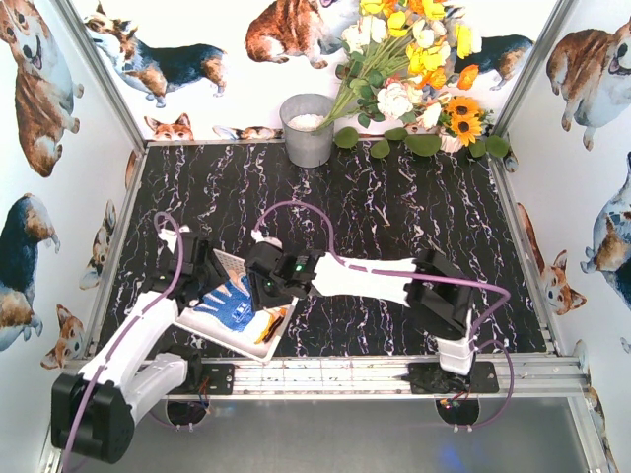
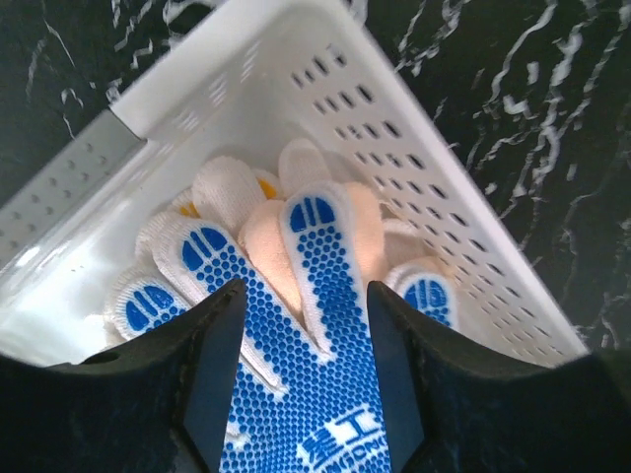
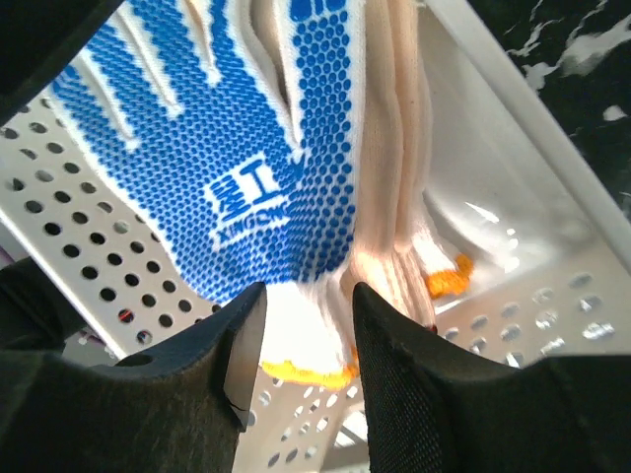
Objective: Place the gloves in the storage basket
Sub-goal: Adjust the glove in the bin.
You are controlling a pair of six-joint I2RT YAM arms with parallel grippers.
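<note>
Gloves (image 2: pixel 317 335) lie piled in the storage basket (image 2: pixel 227 59), blue-dotted one on top. Left gripper (image 2: pixel 306 296) fingers stand apart over its palm; right gripper (image 3: pixel 306 301) straddles the cuff (image 3: pixel 296 325), we cannot tell if pinching. Risk we see: snagged knit dragging the glove out when either arm rises

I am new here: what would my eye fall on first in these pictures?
A blue-dotted glove lies on top in the white basket at the near left, with the left gripper and right gripper over it. At the far edge, bright flowers stand beside a grey bucket.
</note>
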